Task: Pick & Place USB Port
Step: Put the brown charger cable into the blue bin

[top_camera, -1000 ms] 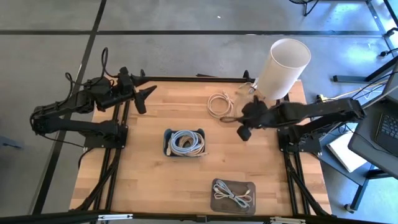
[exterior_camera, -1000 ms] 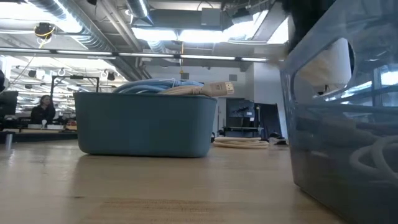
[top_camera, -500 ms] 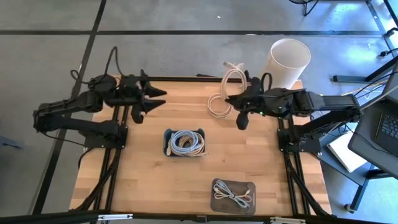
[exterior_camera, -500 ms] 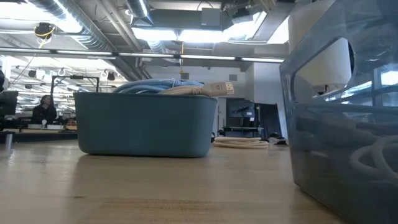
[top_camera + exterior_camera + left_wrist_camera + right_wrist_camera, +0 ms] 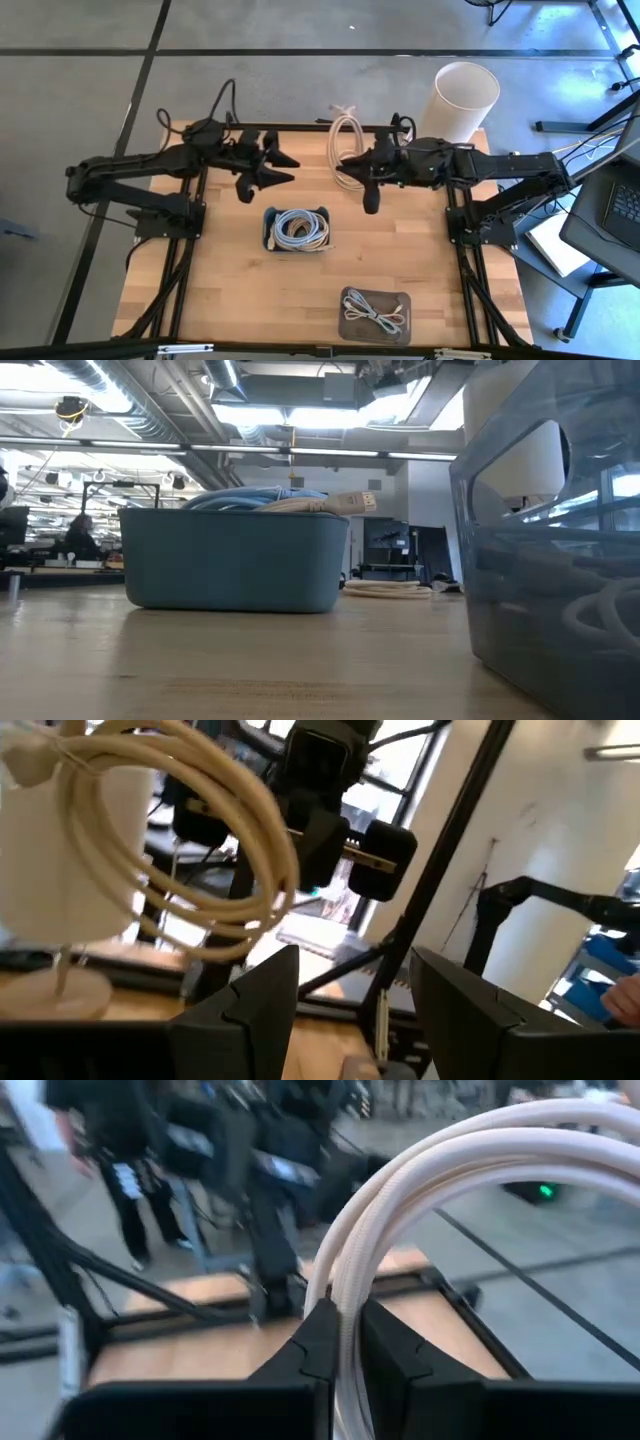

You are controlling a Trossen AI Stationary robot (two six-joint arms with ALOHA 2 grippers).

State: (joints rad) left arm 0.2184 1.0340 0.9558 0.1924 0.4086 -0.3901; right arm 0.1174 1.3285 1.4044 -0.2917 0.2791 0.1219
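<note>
My right gripper (image 5: 352, 160) is shut on a cream coiled USB cable (image 5: 344, 135), held up over the far middle of the table; its strands (image 5: 420, 1170) fill the right wrist view. A second cream coil (image 5: 349, 178) lies flat on the table under it and shows in the low view as a flat coil (image 5: 386, 589). My left gripper (image 5: 288, 168) is open and level, just left of the held coil and pointing past it. The left wrist view shows the coil (image 5: 180, 840) up and to the left of the gripper's gap (image 5: 355, 990). Neither gripper shows in the low view. My right gripper pinches several strands of the coil (image 5: 346, 1315) between its two fingers, at one side of the loop. The fingers come level from the table's right. The coil is lifted clear of the table, and its loop stands out beyond the fingertips toward my left gripper.
A blue bin (image 5: 297, 229) of coiled cables sits mid-table, below both grippers. A grey tray (image 5: 375, 312) with a cable lies near the table's near edge. A white cylinder (image 5: 458, 97) stands at the far right corner. A person (image 5: 78, 538) sits far off beyond the table.
My right gripper has carried the cream coil from near the white cylinder toward the table's left, over the coil lying on the wood. My left gripper has reached toward the table's right, closing on the held coil, with its fingers still apart.
</note>
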